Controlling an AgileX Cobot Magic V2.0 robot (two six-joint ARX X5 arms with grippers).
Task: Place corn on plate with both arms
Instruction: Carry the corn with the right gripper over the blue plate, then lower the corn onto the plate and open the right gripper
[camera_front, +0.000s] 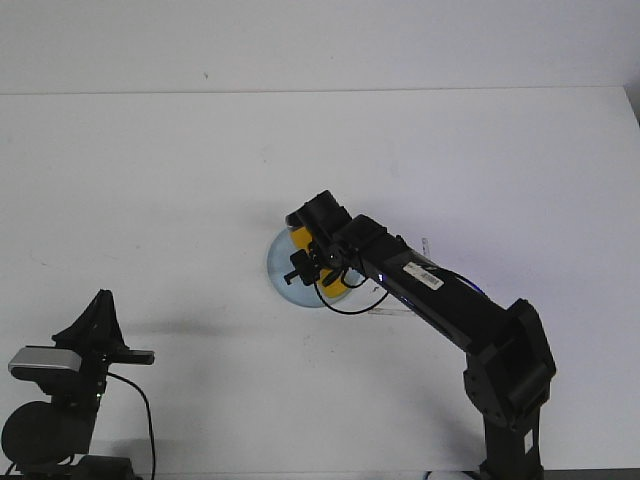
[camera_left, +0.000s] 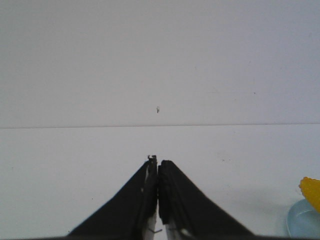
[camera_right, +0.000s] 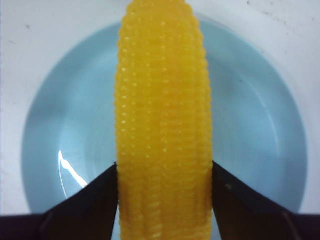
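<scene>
The bright yellow corn (camera_right: 162, 115) is clamped between my right gripper's (camera_right: 164, 172) two black fingers (camera_right: 97, 197), directly over the pale blue plate (camera_right: 255, 130). I cannot tell whether the corn touches the plate. In the front view the right gripper (camera_front: 318, 256) covers most of the corn (camera_front: 300, 238) and the plate (camera_front: 278, 265) at the table's centre. My left gripper (camera_front: 101, 296) sits at the near left, far from the plate, shut and empty (camera_left: 158, 164). The corn's tip (camera_left: 312, 191) and the plate's rim (camera_left: 301, 222) show at the edge of the left wrist view.
The white table (camera_front: 160, 190) carries only the plate. Its far edge meets a white wall. The right arm (camera_front: 450, 300) reaches in from the near right with a loose black cable hanging by the plate.
</scene>
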